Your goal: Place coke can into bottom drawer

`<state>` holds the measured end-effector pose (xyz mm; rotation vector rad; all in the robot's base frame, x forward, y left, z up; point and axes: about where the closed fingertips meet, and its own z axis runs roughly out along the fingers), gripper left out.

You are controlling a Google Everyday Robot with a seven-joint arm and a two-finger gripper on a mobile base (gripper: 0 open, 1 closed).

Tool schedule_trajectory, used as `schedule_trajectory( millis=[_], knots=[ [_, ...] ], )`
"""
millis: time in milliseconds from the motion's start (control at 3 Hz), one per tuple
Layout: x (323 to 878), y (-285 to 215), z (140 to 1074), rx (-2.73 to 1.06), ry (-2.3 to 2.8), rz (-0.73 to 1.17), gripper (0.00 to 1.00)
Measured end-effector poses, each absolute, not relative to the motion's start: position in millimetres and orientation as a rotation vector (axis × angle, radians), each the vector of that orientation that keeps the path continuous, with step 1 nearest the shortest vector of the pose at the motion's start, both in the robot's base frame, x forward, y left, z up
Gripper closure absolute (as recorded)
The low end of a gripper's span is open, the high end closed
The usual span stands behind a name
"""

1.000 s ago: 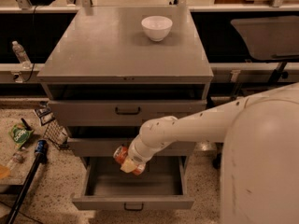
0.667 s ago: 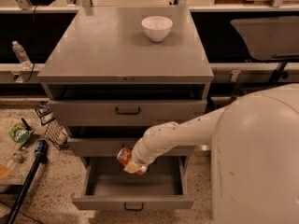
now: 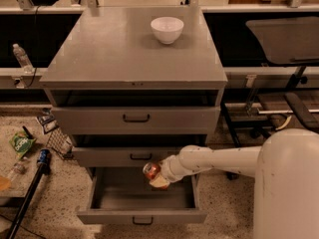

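A grey cabinet (image 3: 114, 54) stands on speckled floor (image 3: 60, 193) before a long counter (image 3: 249, 8).

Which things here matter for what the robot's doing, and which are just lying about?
In use: coke can, held by the gripper above the open bottom drawer.
Lying about: white bowl on the cabinet top, plastic bottle, green packet.

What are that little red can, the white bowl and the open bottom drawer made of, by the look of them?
The coke can, held by the gripper above the bottom drawer, looks like thin metal: silver top, glossy red print. The white bowl seems glazed ceramic, perhaps plastic: smooth, faintly shiny. The bottom drawer looks like painted grey sheet metal: flat matte walls.
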<state>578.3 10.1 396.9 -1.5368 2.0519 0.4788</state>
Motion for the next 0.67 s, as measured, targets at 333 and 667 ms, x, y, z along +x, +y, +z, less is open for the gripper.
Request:
schedule_trajectory(
  millis=[333, 667],
  knots=[
    [578.8, 6.5, 392.3, -1.531, 2.054, 0.481, 1.00],
    [577.2, 6.9, 375.9, -1.481, 2.048, 0.535, 1.00]
  ],
)
